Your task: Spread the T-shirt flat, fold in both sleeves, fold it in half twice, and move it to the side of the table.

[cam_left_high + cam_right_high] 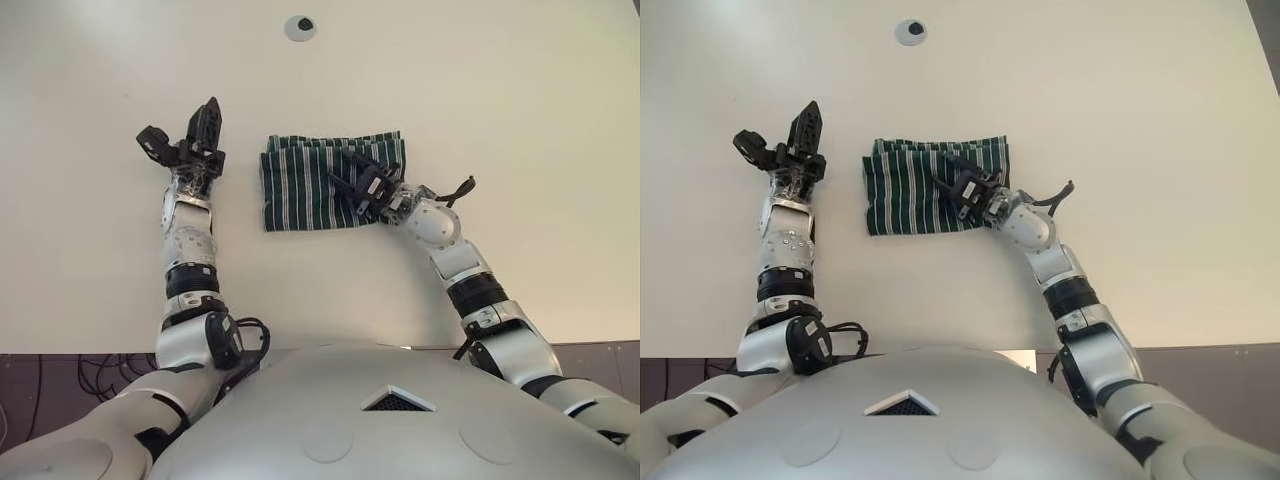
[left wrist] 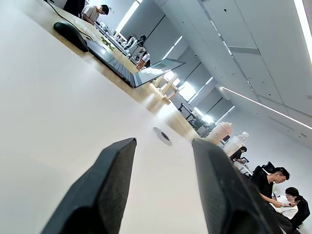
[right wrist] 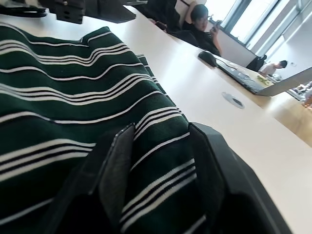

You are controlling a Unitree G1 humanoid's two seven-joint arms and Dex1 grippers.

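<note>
The green striped T-shirt [image 1: 310,185] lies as a compact folded rectangle near the middle of the bench [image 1: 480,80], so I judge that the folding is done and only the move to the side is left. My right tool [image 1: 350,178] rests on the shirt's right part with its fingers spread, well placed to pinch or drag the bundle. My left tool [image 1: 178,120], also spread, hangs beside the shirt's left edge without touching it. The right wrist view shows striped cloth between the fingers, which the head views hide. The left wrist view adds a laptop [image 2: 141,73] and a mouse [image 2: 70,34] farther along the bench.
</note>
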